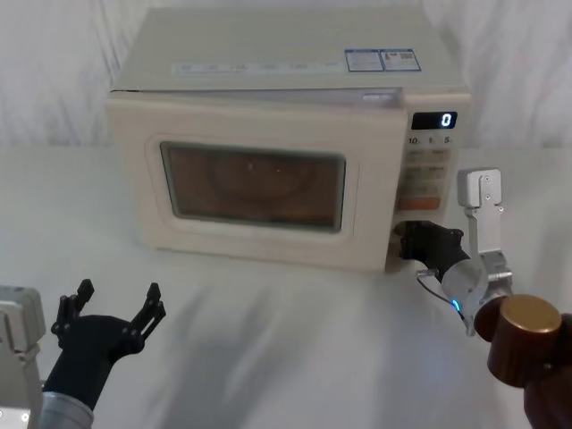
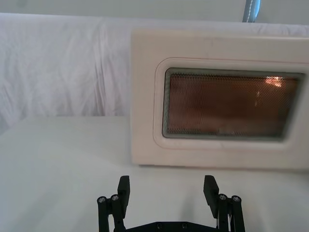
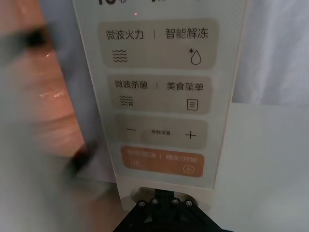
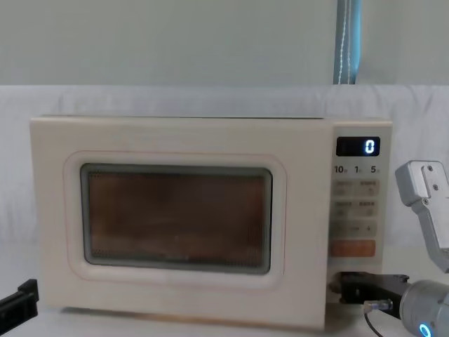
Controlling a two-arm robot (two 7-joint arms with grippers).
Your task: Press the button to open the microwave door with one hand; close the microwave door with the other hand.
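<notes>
While the right hand (image 1: 413, 241), grip hidden, presses the microwave's button, its microwave door (image 1: 253, 185) looks barely ajar; left hand (image 1: 112, 315), spread empty, waits in front.

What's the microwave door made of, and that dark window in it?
The microwave door looks like moulded cream plastic: smooth, matte, with a raised rounded frame. Its window looks like tinted glass over fine metal mesh; the left wrist view shows a grid pattern and a small glint. Both are guesses from looks alone.

Cream microwave (image 4: 210, 217) on a white worktop (image 4: 393, 330), microwave door (image 4: 179, 217) with dark window, display (image 4: 358, 146) reading 0, orange key (image 4: 353, 248), right end effector (image 4: 344, 286) at the panel's bottom, left end effector (image 4: 17, 302) low at the left edge
</notes>
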